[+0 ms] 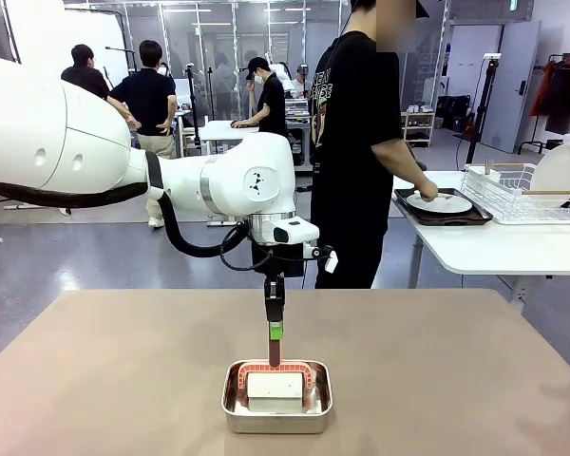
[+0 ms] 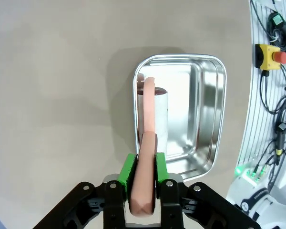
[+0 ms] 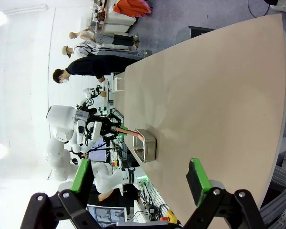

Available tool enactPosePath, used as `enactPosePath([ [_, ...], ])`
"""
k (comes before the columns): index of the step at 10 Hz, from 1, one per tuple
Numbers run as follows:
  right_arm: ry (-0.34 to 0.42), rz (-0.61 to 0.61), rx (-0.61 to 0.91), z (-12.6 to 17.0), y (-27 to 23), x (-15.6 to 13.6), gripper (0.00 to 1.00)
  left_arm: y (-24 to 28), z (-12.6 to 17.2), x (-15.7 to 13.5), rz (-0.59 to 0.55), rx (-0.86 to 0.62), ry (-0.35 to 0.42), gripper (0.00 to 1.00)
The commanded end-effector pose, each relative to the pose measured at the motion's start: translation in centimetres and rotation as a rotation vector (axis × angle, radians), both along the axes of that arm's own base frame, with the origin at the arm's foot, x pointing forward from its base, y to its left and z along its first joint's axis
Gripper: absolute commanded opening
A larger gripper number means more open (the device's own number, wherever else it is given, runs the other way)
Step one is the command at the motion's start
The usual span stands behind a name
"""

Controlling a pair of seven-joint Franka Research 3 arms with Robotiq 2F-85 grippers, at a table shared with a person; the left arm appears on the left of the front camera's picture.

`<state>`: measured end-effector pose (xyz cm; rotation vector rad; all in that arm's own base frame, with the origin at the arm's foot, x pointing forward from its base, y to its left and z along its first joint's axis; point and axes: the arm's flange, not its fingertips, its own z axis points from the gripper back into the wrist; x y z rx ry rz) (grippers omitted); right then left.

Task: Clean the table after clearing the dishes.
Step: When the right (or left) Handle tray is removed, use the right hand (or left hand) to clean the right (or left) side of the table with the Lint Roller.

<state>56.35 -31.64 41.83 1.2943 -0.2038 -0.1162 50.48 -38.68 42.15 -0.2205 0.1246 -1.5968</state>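
On the tan-brown table (image 1: pixel 123 380), a small steel pan (image 1: pixel 277 410) holds a white cleaning roller (image 1: pixel 275 386) with a salmon-pink handle (image 1: pixel 276 366). My left gripper (image 1: pixel 275 334) points straight down over the pan, shut on the top of that handle. In the left wrist view the green pads (image 2: pixel 128 171) of the left gripper (image 2: pixel 144 164) squeeze the pink handle (image 2: pixel 148 119) above the pan (image 2: pixel 200 114). My right gripper (image 3: pixel 139 181) is open and holds nothing, far out over the table (image 3: pixel 219 95). A white plate on a dark tray (image 1: pixel 441 203) lies on the white side table, under a person's hand.
A person in a black T-shirt (image 1: pixel 356 142) stands beyond the table's far edge, turned to the white side table (image 1: pixel 494 249). A wire dish rack (image 1: pixel 524 190) with a plate stands there. Cables and an emergency-stop button (image 2: pixel 271 55) sit off the table's near side.
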Motion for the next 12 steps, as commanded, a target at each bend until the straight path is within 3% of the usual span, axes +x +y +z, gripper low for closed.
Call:
enactPosePath([
  [1,-0.003,0.0,-0.001,0.2,0.1,-0.1,1.0,1.0,0.2,-1.2,-0.014,-0.001,0.009,0.04],
  [2,-0.003,0.0,-0.001,0.2,0.1,-0.1,1.0,0.9,0.7,-1.4,-0.014,-0.002,0.007,0.06],
  [3,-0.003,0.0,-0.001,0.2,0.1,-0.1,1.0,0.9,1.1,-1.7,-0.007,0.004,0.003,0.0],
  [4,-0.003,0.0,-0.001,0.2,0.1,-0.1,1.0,0.9,1.8,-2.0,0.003,0.013,0.006,0.0],
  [8,-0.003,0.0,-0.001,0.2,0.1,-0.1,1.0,0.4,6.7,-3.7,0.062,0.045,-0.065,0.0],
  [10,-0.003,0.0,-0.001,0.2,0.1,-0.1,1.0,0.5,9.5,-3.3,0.101,0.052,-0.111,0.0],
  [12,-0.003,0.0,-0.001,0.2,0.1,-0.1,1.0,0.2,10.9,-2.9,0.115,0.073,-0.109,0.0],
])
